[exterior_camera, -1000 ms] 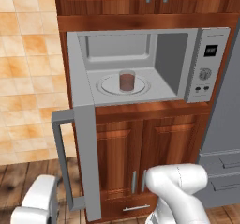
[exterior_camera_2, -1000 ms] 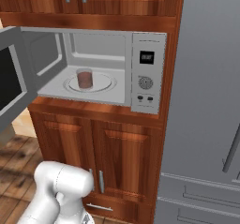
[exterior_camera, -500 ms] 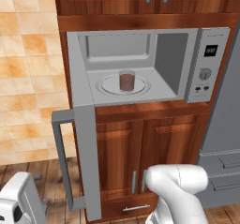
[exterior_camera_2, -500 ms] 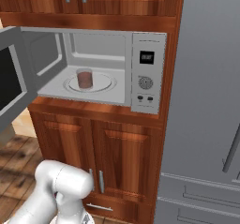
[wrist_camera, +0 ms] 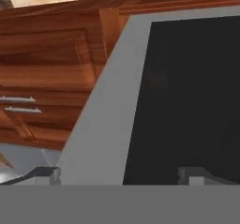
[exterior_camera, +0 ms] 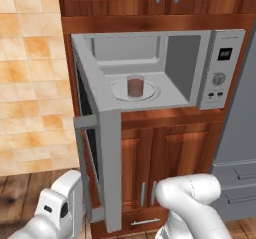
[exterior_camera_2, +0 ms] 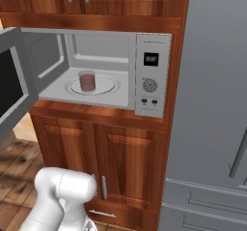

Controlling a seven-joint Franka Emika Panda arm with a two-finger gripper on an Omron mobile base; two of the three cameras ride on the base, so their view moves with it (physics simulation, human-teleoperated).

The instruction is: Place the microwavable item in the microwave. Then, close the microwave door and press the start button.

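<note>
Reddish-brown liquid fills the glass tumbler (exterior_camera: pixel 135 86), which stands upright on the turntable inside the microwave (exterior_camera: pixel 220 68). With that part apparently done, closing comes next. The microwave door (exterior_camera: pixel 109 168) hangs swung out to the left, its long edge vertical. In the hand view the jaws (wrist_camera: pixel 119 175) are spread wide and empty, facing the door's dark window close up, so a push against it looks feasible.
</note>
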